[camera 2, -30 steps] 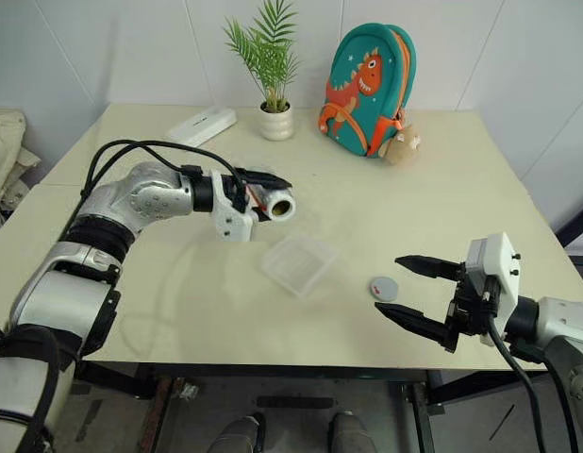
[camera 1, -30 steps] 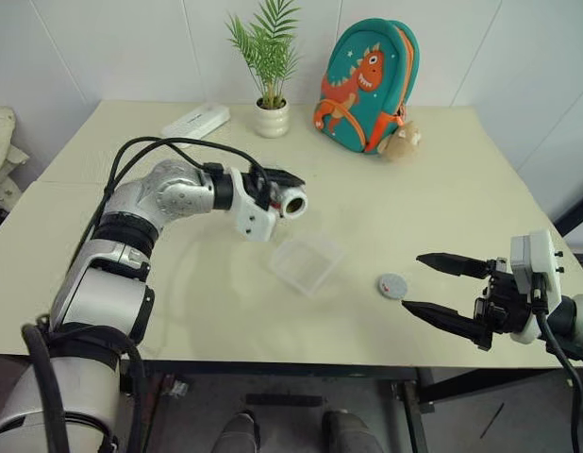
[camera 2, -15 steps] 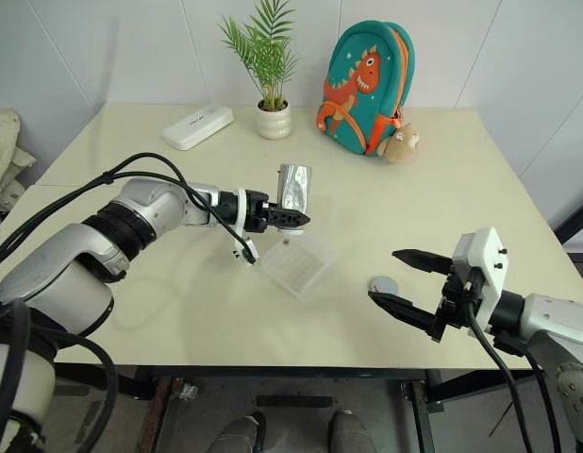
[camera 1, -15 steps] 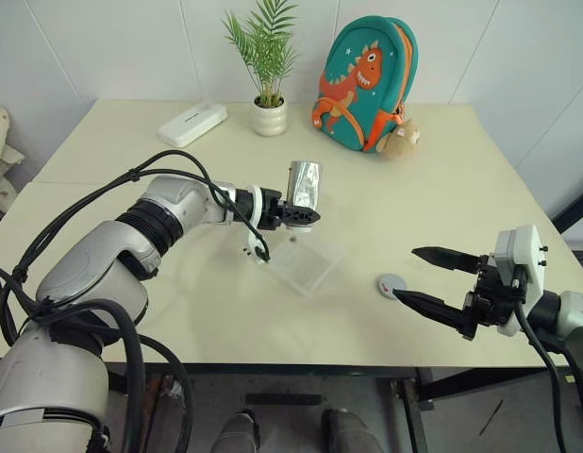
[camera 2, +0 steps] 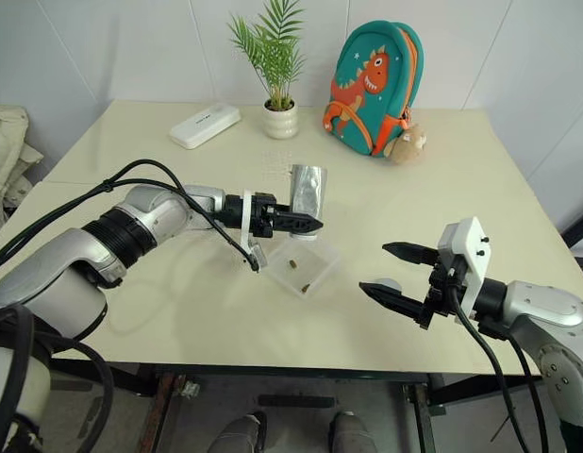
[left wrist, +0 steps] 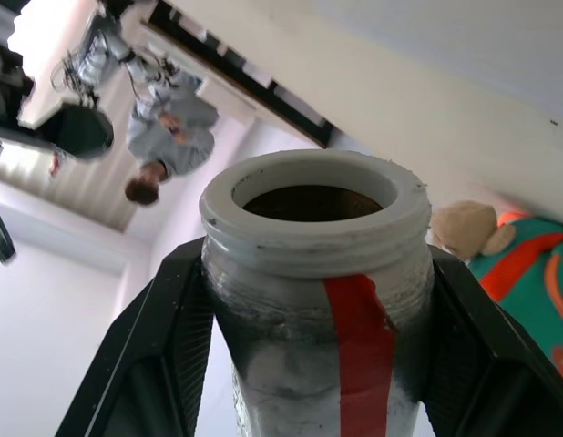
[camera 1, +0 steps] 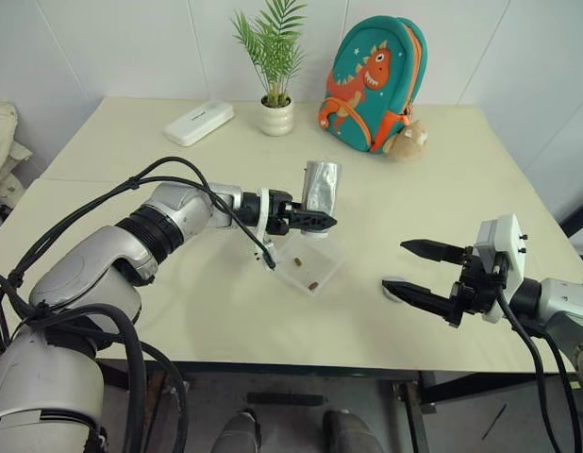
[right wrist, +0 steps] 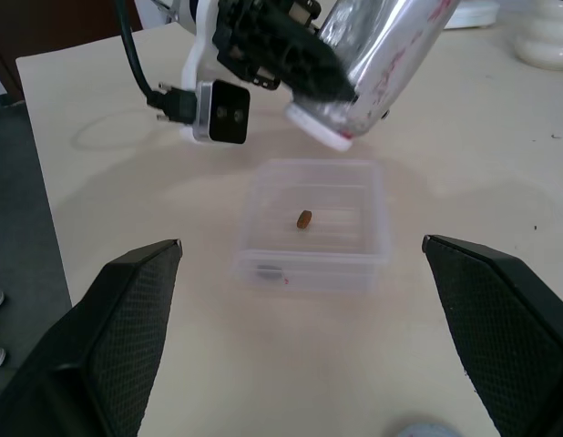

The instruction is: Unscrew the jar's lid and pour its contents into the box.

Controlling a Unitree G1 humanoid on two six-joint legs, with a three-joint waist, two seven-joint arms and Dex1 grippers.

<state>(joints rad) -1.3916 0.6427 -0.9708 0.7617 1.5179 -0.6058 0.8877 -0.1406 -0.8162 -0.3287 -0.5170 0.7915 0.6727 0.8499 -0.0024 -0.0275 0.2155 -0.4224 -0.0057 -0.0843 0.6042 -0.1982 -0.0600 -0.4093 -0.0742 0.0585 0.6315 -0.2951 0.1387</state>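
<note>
Jar (camera 1: 321, 186) inverted over box (camera 1: 310, 265), near the desk's centre.
Right gripper (camera 1: 416, 269) hovers wide and empty near the front-right edge, over lid (camera 1: 394, 286). Two pellets (camera 1: 312, 282) lie in the box. Left gripper (camera 1: 310, 222) clamps the jar, mouth tilted down. Plant pot (camera 1: 275, 116) stands at the far edge.

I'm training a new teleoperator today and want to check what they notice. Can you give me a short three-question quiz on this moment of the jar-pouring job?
1. True or false: the jar is held mouth-down over the box.
2. Where is the lid? A) on the jar B) on the table near the right gripper C) in the box
3. What lies in the box?

Key
1. True; the left gripper is shut on it, tipped above the box.
2. B; that gripper is open.
3. Two small brown pellets.
</note>
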